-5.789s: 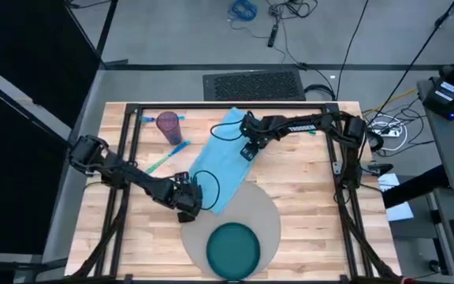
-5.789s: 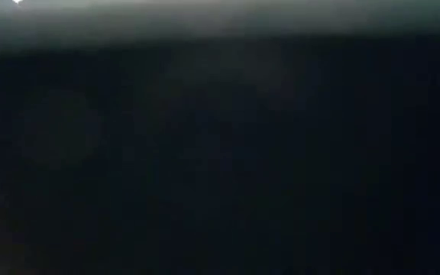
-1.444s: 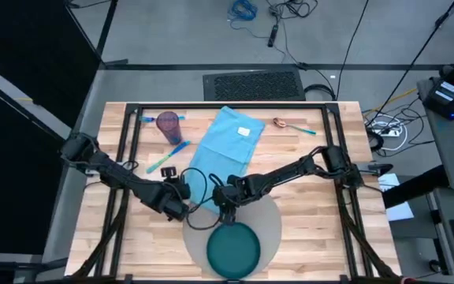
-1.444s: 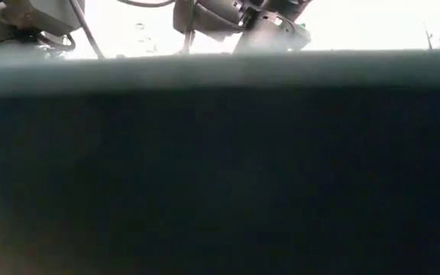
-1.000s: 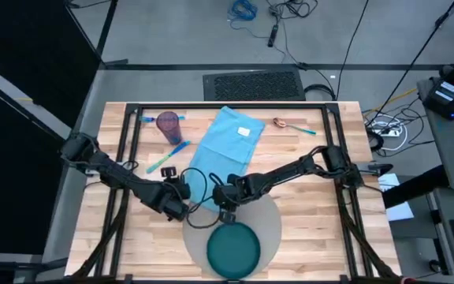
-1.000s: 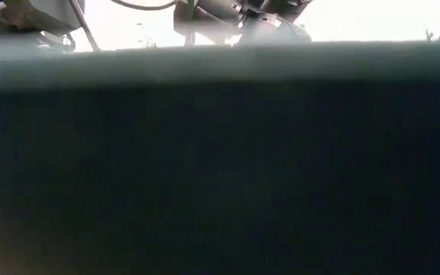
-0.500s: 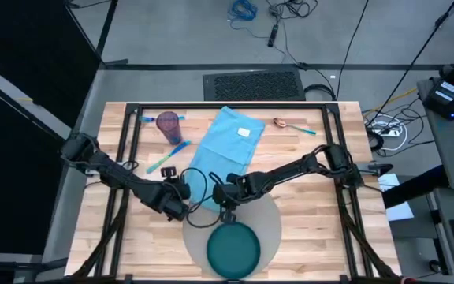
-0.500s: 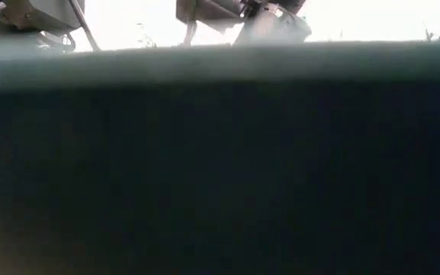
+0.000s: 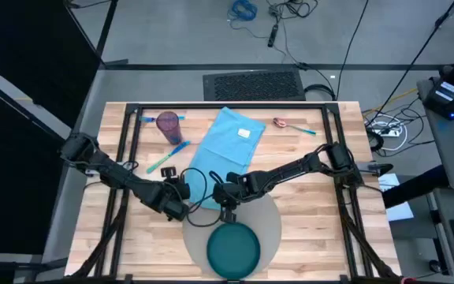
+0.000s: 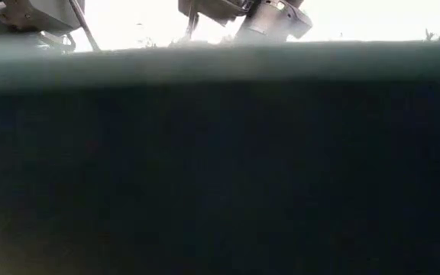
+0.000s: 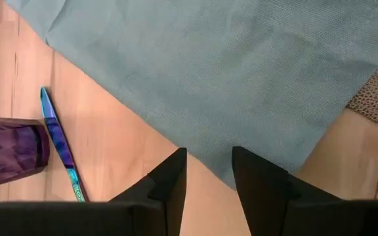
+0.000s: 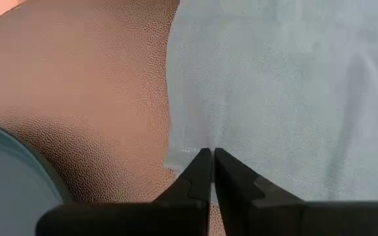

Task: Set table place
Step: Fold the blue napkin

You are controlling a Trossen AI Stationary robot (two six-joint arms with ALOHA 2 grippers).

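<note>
The round grey placemat lies at the table's near middle with the dark teal plate on it. The light blue napkin lies slantwise from the far middle, its near end resting on the placemat's far edge. My right gripper is shut at that near end, just beyond the plate. My left gripper hovers open over the napkin's left near corner, touching nothing. In the low view the plate's dark wall hides almost everything. My right gripper pinches the napkin's near edge close to a corner, between its two fingertips. The fingers come from above, slanting down from the table's right. One layer or several, I cannot tell. The cloth around them lies flat and slack on the placemat.
A purple cup stands at the far left with blue-green utensils beside it. A spoon lies far right of the napkin. The black frame runs along the table's sides. Bare wood shows to the right.
My right gripper has risen a little, as the low view shows, and stays shut. The napkin, the plate and my left gripper have kept their places.
</note>
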